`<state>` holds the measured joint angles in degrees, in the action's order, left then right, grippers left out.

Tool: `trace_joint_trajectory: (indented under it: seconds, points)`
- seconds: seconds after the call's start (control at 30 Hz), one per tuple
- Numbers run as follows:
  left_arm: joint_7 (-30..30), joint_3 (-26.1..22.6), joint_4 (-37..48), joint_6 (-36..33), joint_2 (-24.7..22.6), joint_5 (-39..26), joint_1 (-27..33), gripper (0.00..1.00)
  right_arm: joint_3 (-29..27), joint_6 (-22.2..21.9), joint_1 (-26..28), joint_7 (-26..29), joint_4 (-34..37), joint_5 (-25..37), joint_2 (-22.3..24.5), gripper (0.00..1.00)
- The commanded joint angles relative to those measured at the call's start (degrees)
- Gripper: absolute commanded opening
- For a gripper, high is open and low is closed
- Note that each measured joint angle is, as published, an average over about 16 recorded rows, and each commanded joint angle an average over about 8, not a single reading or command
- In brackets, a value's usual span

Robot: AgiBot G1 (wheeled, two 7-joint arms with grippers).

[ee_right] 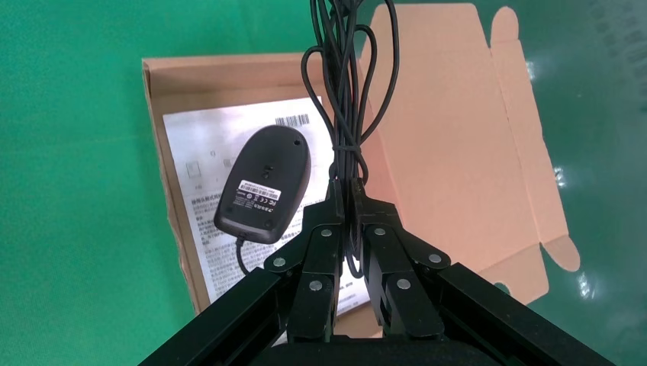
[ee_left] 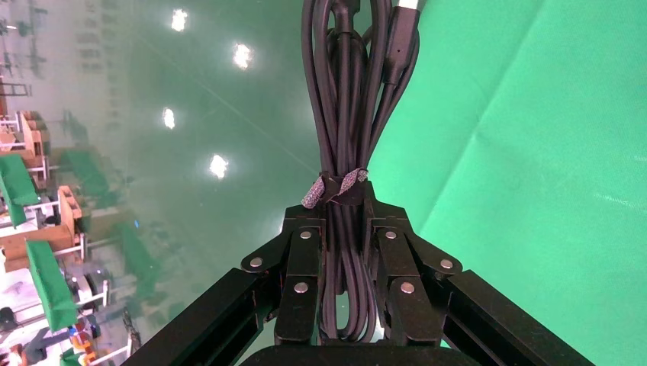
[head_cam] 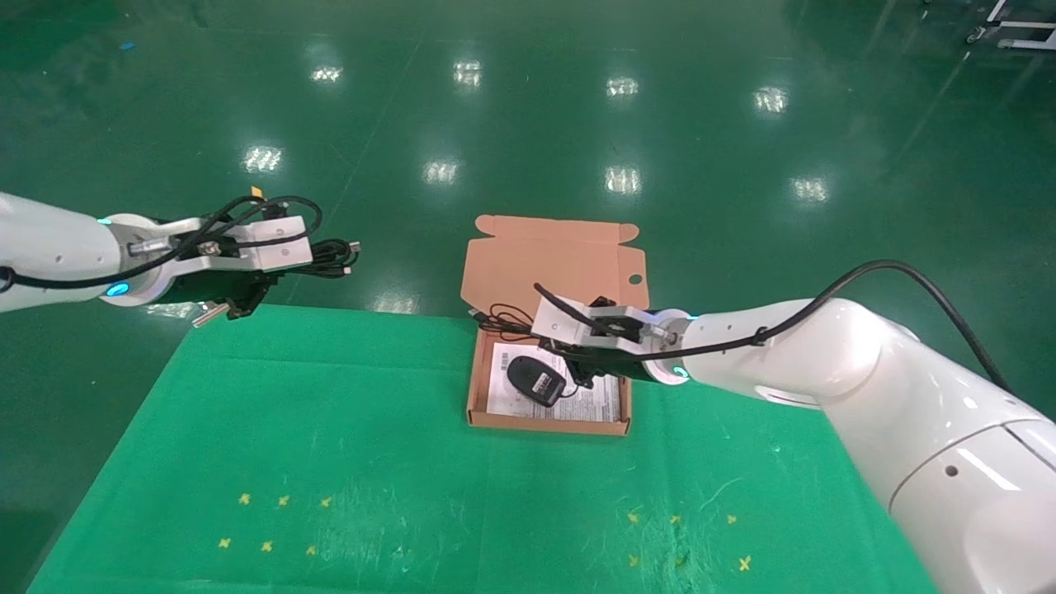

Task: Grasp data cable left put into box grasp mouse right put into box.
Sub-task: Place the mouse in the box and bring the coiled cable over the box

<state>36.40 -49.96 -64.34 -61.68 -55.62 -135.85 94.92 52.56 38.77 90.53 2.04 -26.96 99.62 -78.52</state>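
Green mat [head_cam: 330, 429] | mouse [head_cam: 536, 379] in box [head_cam: 544, 422], beside right gripper [head_cam: 577, 373]

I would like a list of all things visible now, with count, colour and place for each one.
data cable: one, black, bundled coil, held up past the cloth's far left corner
mouse: one, black, underside up, in the box on the printed sheet
mouse cord: one, black, hanging from the right gripper
box: one, brown, lid open, far middle of cloth
printed sheet: one, white, inside box
table cloth: one, green
left gripper: black, shut on data cable
right gripper: black, above box, shut on mouse cord
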Motion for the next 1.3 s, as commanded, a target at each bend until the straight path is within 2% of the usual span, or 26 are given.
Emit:
trace_joint_trajectory:
  seconds: [0.03, 0.23, 0.5, 0.73, 1.13, 1.3]
  points:
    - [0.0, 0.0, 0.0, 0.0, 0.0, 0.0, 0.0, 0.00, 1.6, -0.6, 0.0, 0.5, -0.3, -1.0, -0.1, 0.27]
    - [0.0, 0.0, 0.0, 0.0, 0.0, 0.0, 0.0, 0.00, 4.9, -0.7, 0.4, 1.6, -0.7, -2.0, 0.2, 1.00]
    - [-0.4, -0.3, 0.2, 0.6, -1.0, 0.3, -0.8, 0.00, 6.3, -0.3, 0.2, 2.4, -3.3, -2.7, 2.1, 1.00]
    - [-3.5, -1.8, 4.4, 4.5, -5.9, 1.6, -3.2, 0.00, 6.2, 0.4, 0.0, 3.8, -6.3, -2.9, 5.6, 1.00]
    - [-17.8, -4.3, 20.6, 20.9, -19.7, 6.5, -6.6, 0.00, 4.9, 2.0, 0.6, 9.1, -20.4, -1.5, 20.7, 1.00]
    - [-23.8, -6.6, 24.6, 26.1, -22.6, 11.9, -7.0, 0.00, 4.5, 3.2, 0.4, 13.8, -28.9, -0.3, 27.6, 1.00]
